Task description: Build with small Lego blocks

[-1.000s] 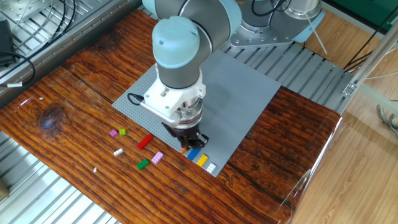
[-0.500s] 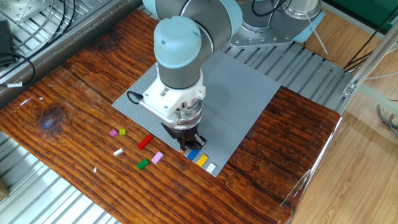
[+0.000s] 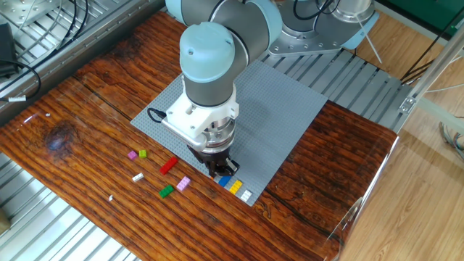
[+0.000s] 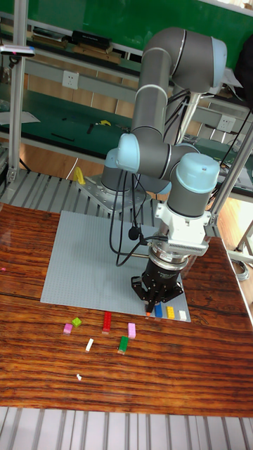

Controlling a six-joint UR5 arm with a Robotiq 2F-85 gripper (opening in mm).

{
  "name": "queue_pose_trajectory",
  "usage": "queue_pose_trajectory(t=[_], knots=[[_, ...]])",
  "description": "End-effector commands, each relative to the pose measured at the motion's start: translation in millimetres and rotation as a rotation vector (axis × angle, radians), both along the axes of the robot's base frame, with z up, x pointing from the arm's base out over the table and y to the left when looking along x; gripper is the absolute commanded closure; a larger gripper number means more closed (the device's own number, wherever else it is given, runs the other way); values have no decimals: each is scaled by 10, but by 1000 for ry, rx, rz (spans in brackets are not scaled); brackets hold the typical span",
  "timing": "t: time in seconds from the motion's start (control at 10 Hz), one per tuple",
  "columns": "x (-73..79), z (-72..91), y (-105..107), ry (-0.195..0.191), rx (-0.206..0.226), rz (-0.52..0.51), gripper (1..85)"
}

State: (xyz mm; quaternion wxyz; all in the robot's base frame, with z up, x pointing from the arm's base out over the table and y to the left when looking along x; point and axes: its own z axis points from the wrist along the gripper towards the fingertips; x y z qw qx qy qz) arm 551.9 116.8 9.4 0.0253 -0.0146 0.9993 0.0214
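We see the end effector (image 3: pixel 218 166) lowered onto the near edge of the grey baseplate (image 3: pixel 283 109), at the end of a short row of bricks already seated there: a blue brick (image 3: pixel 225 180), a yellow brick (image 3: pixel 235 186) and a white brick (image 3: pixel 246 195). An orange brick (image 4: pixel 147 309) sits right under the fingertips beside the blue one. We judge this to be the pressing-down step; the fingers are closed over that brick.

Next, we expect a straight lift clear of the row, then a trip off the baseplate for another piece.

Loose small Lego blocks lie on the tabletop (image 3: pixel 87 101) in front of the baseplate's near edge: a red brick (image 3: pixel 168 166), a green brick (image 3: pixel 167 191), a pink brick (image 3: pixel 183 183), a lime brick (image 3: pixel 143 154) beside a magenta brick (image 3: pixel 132 154), and a white piece (image 3: pixel 138 177). They lie apart from one another, though the pink and green sit close. A black cable (image 3: pixel 156 114) loops off the wrist over the baseplate.
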Motion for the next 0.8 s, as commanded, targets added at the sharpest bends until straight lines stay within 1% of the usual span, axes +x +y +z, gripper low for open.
queue_pose_trajectory(t=[0.0,0.1,0.2,0.4,0.5,0.6,0.7], knots=[[2,-1,16,5,10,-6,843],[3,16,8,5,10,-4,843],[-3,66,-23,11,9,2,843],[-44,228,-66,34,6,7,843],[-39,276,-36,33,15,9,833],[-12,330,-35,35,8,17,817],[57,381,-55,25,-7,22,807]])
